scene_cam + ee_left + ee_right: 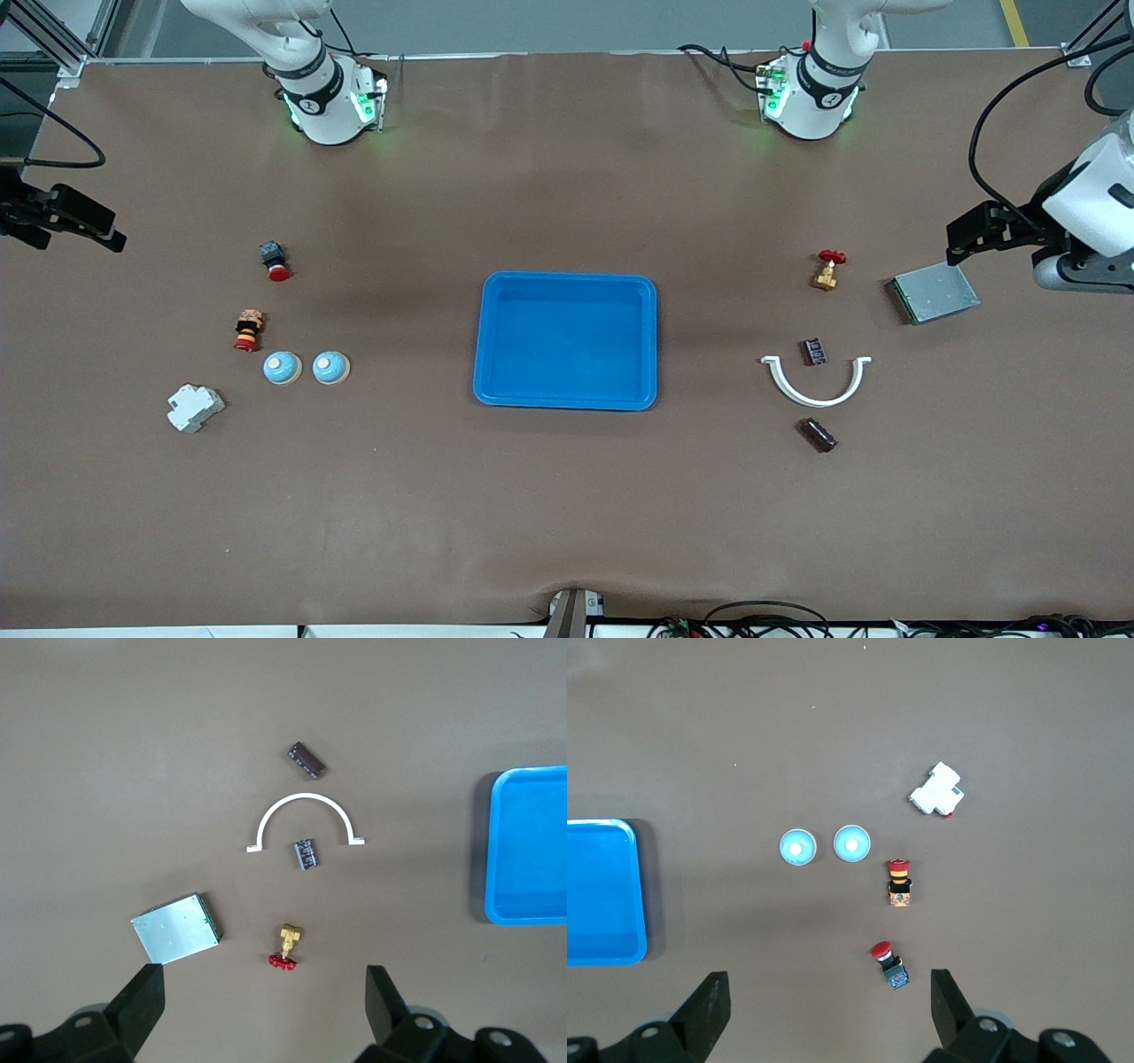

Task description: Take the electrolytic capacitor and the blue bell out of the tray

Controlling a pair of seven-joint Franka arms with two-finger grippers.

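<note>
No writing or brand can be read on any item. The right gripper (824,1014) hangs at the right arm's end of the table, fingers spread wide and empty. Two pale blue dome-shaped bells (283,367) (330,367) sit side by side there. A blue plastic tray (567,394) lies mid-table. A dark cylindrical capacitor (817,435) rests nearer the front camera than a white curved plastic bracket (816,387). The left gripper (264,1014), wide open and empty, hangs beside a grey metal box (933,292).

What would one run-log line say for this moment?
stage: end | left end effector: open, over valve | right end effector: open, over red buttons | tray: empty | bells, capacitors: out of tray
</note>
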